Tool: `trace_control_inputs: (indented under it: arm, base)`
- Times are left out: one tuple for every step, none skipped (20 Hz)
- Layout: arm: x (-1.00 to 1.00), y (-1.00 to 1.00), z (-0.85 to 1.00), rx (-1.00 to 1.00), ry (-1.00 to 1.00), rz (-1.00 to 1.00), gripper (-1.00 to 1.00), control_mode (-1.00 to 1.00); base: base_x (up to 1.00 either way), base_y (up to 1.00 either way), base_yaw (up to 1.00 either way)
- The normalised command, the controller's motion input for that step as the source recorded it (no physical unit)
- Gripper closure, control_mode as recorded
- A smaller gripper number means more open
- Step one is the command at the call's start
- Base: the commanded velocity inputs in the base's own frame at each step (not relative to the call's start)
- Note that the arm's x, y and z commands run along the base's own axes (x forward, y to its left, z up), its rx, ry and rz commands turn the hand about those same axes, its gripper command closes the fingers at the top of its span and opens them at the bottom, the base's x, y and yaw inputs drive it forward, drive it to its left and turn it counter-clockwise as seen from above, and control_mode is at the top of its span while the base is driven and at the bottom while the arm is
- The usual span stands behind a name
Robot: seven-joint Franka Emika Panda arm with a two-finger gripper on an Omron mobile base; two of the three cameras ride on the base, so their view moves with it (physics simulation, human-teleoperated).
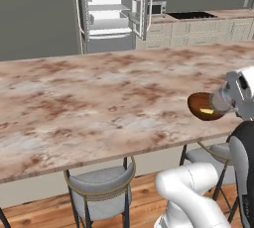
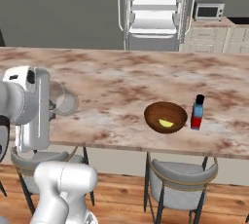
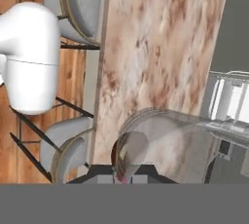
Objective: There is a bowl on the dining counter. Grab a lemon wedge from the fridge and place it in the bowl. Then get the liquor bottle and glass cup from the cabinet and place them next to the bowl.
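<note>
My gripper point(image 3: 129, 172) is shut on the clear glass cup point(image 3: 170, 140), which lies tilted on its side above the dining counter point(image 3: 155, 47). From the right base view the cup point(image 2: 62, 99) hangs over the counter's near left part, well left of the dark wooden bowl point(image 2: 165, 116). A pale lemon wedge point(image 2: 166, 123) lies in the bowl. The liquor bottle point(image 2: 197, 112), red and blue with a black cap, stands upright just right of the bowl. In the left base view the cup point(image 1: 221, 100) overlaps the bowl point(image 1: 201, 104).
The fridge point(image 1: 111, 11) stands open behind the counter, its white shelves showing. A microwave point(image 2: 209, 10) sits on the wall counter to its right. Grey-seated stools point(image 1: 101, 187) point(image 2: 180, 179) line the counter's near edge, over a wooden floor.
</note>
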Motion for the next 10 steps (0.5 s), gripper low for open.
trace_control_inputs:
  arm:
    - [1.0,0.06,-0.25,0.02,0.39,-0.02,1.0,-1.0]
    - [1.0,0.02,-0.27,0.01,0.41,0.0,1.0,-1.0]
    - [1.0,0.0,-0.31,0.02,0.45,0.0,1.0,-1.0]
    - [1.0,0.0,-0.35,0.02,0.49,0.0,1.0,-1.0]
    - [1.0,0.0,-0.37,0.03,0.53,0.0,1.0,-1.0]
    - [1.0,0.0,-0.39,0.02,0.53,0.01,1.0,-1.0]
    - [1.0,0.0,-0.44,0.02,0.55,0.04,1.0,-1.0]
    - [1.0,0.0,-0.48,0.0,0.52,0.08,1.0,-1.0]
    - [0.93,0.0,-0.55,0.0,0.49,0.09,1.0,-1.0]
    - [0.87,0.0,-0.67,0.0,0.51,0.08,1.0,-1.0]
  base:
    - [0.0,0.0,0.0]
    - [0.0,0.0,0.0]
    - [0.0,0.0,0.0]
    - [0.0,0.0,0.0]
    - [0.0,0.0,0.0]
    - [0.0,0.0,0.0]
    - [0.0,0.0,0.0]
    - [0.0,0.0,0.0]
    - [0.0,0.0,0.0]
    - [0.0,0.0,0.0]
